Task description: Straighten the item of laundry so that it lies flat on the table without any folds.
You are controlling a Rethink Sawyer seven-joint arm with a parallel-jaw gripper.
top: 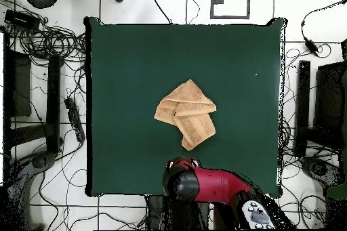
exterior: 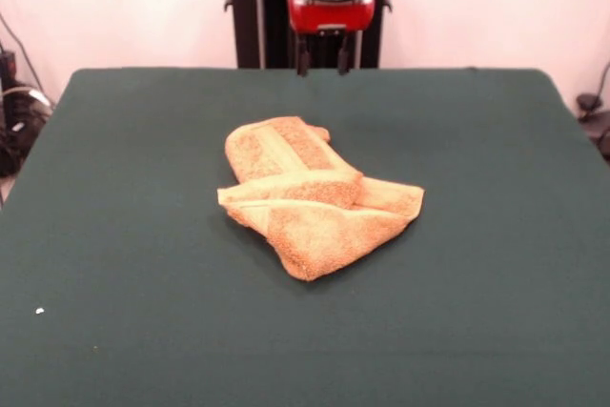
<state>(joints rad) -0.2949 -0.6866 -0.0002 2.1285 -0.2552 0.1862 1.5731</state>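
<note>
The golden-orange towel (exterior: 310,202) lies crumpled near the middle of the dark green table (exterior: 114,235). It is folded over itself in several layers, with a woven band showing on its far part. In the overhead view the towel (top: 186,113) is a bunched shape at the centre of the table (top: 122,72). My gripper (exterior: 323,62) hangs from the red wrist above the table's far edge, well behind the towel and not touching it. Its two dark fingers stand apart and hold nothing. In the overhead view the gripper is hidden under the red and black arm (top: 203,184) at the table's bottom edge.
The black pedestal (exterior: 257,7) stands behind the far edge. A small white speck (exterior: 39,310) lies on the table near the front left. Cables and dark equipment (top: 41,72) lie on the floor around the table.
</note>
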